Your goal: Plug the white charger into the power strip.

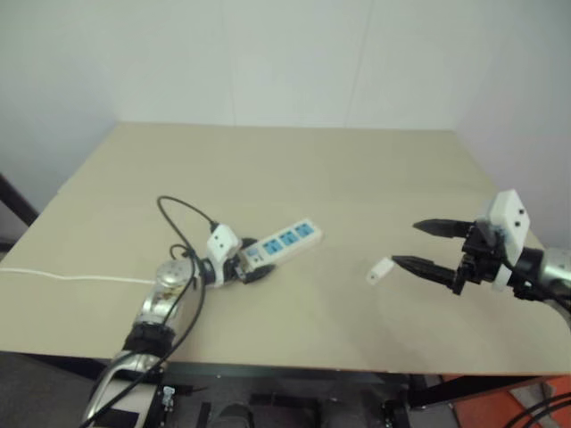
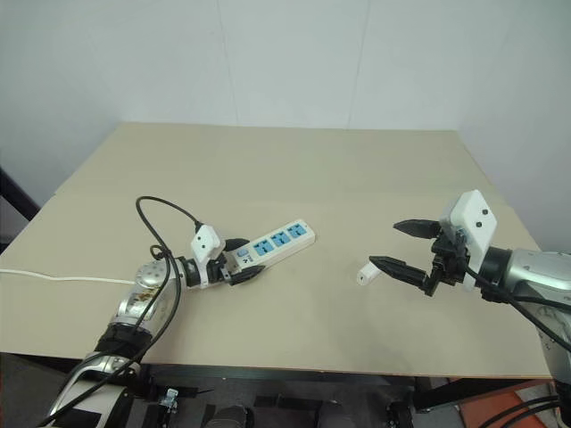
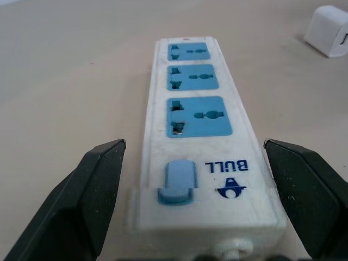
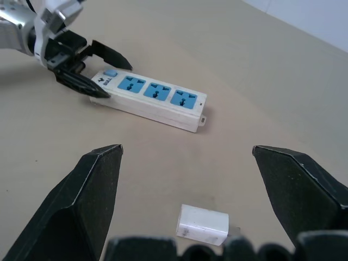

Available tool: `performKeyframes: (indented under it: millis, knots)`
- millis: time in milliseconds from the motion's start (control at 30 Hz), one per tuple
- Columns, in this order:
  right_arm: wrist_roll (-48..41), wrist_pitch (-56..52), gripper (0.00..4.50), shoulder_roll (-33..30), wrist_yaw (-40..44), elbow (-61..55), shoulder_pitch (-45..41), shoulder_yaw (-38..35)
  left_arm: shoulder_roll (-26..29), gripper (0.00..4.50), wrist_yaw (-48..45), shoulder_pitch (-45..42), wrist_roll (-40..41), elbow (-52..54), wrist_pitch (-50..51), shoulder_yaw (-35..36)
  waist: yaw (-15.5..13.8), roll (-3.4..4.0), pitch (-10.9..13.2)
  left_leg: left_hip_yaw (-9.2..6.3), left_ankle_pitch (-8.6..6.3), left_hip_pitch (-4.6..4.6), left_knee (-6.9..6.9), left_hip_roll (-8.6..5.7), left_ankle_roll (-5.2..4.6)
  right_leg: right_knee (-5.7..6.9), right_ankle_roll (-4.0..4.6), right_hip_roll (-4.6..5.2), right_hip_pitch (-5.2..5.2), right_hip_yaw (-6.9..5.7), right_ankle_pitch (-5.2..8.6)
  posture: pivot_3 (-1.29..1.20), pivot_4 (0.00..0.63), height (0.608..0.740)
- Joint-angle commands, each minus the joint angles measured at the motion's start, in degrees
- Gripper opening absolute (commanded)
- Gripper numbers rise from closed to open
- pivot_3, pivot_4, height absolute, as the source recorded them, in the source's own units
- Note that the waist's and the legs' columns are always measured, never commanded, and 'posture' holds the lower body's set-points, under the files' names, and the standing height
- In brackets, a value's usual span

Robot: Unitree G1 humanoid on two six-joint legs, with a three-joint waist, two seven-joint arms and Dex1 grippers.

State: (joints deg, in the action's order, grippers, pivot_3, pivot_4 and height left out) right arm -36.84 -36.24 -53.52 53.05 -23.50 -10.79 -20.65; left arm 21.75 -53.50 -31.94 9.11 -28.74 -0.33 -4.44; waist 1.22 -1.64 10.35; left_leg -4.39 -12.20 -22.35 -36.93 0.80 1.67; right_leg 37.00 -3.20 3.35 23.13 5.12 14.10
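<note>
On the beige table (image 1: 357, 169) the power strip (image 1: 284, 242) lies flat with its three blue socket faces up, its switch end toward the left gripper (image 2: 237, 259) and its thin white cord (image 1: 71, 277) running off to the table's left edge; the left gripper stands wide, one black finger on each side of the switch end, apart from the plastic on both sides in the left wrist view, so it holds nothing; I judge that it is placed there to steady the strip while the plug goes in; the white charger (image 2: 365, 273) lies on its side on the bare table, well apart from the strip, to the robot's right of it; the right gripper (image 2: 394, 245) hovers above the table with its fingers wide and empty; the charger is just beside the tip of the lower finger (image 2: 385, 266), and in the right wrist view it sits between the two fingers (image 4: 81, 206), near their roots, so a pick looks to be the step in hand.
</note>
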Motion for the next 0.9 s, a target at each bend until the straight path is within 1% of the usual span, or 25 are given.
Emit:
performKeyframes:
  millis: [33,267,367,433,500,633,667,800,900]
  knots:
    - [-1.14,0.56,4.5,-0.18,-0.31,-2.17,-0.76,-1.16,-0.83,4.43,0.03,-2.07,-0.73,-3.61,-2.85,-0.14,-0.09,0.0,0.0,-0.01,0.0,0.0,0.0,0.0,0.0,0.01,0.0,0.0,0.0,0.0,0.0,0.0,0.15,0.74]
    - [-1.57,0.6,4.5,0.24,-0.79,-2.51,-1.63,-0.37,-2.52,4.43,0.71,-3.33,-1.84,-10.18,-4.11,-0.36,-0.44,0.04,-0.05,-0.02,0.0,0.07,-0.04,-0.02,0.0,0.01,-0.24,0.01,-0.11,0.0,0.1,0.0,0.15,0.74]
    - [-1.58,0.71,4.5,0.4,-0.98,-2.54,-2.07,-0.24,-3.09,3.83,-1.03,-3.13,-1.12,-11.1,-4.83,-0.33,-0.42,0.11,-0.1,-0.02,0.0,0.09,-0.04,-0.04,0.0,0.01,-0.25,0.02,-0.13,0.0,0.11,0.0,0.15,0.74]
    - [-1.62,0.71,4.5,0.39,-0.86,-2.43,-2.35,-0.21,-3.2,3.28,-2.76,-3.21,-0.47,-10.67,-5.2,-0.21,-0.42,0.19,-0.16,-0.01,0.0,0.1,-0.04,-0.03,0.0,0.01,-0.25,0.02,-0.13,0.0,0.11,0.0,0.15,0.74]
    - [-1.5,0.8,4.5,0.22,-0.41,-2.12,-2.68,0.1,-3.19,3.29,-4.85,-3.71,0.32,-10.21,-5.56,0.09,-0.39,0.2,-0.16,-0.02,0.0,0.1,-0.04,-0.03,0.0,0.01,-0.25,0.01,-0.13,0.0,0.11,0.0,0.15,0.74]
    - [0.72,2.82,4.5,-1.38,3.03,-0.19,-4.63,3.69,-1.32,3.29,-14.67,-4.61,2.47,-6.3,-7.87,-0.73,-0.32,0.2,-0.16,-0.01,0.0,0.02,-0.03,-0.04,0.0,-0.03,-0.19,0.02,-0.06,0.0,0.08,0.0,0.15,0.74]
    - [1.22,3.35,4.5,-1.69,3.74,0.36,-4.97,4.27,-1.14,3.29,-15.92,-4.76,2.77,-5.74,-8.0,-0.64,-0.3,0.19,-0.15,-0.01,0.0,-0.01,-0.03,-0.04,0.0,-0.03,-0.16,0.02,-0.04,0.0,0.06,0.0,0.15,0.74]
    - [4.93,6.72,4.5,-3.63,8.03,4.52,-7.63,8.71,2.57,3.29,-22.47,-5.08,4.09,-1.91,-9.44,0.09,-0.15,0.15,-0.09,-0.02,0.0,-0.08,-0.03,-0.01,0.0,-0.06,-0.15,0.01,0.03,-0.02,0.05,0.0,0.15,0.74]
    - [7.99,10.08,4.5,-4.48,11.1,8.17,-9.84,11.8,5.38,3.29,-26.67,-3.6,7.05,2.19,-7.66,1.15,0.03,0.16,-0.08,-0.02,0.0,-0.08,-0.02,0.0,0.0,-0.05,-0.15,0.0,0.06,-0.03,0.06,0.0,0.15,0.74]
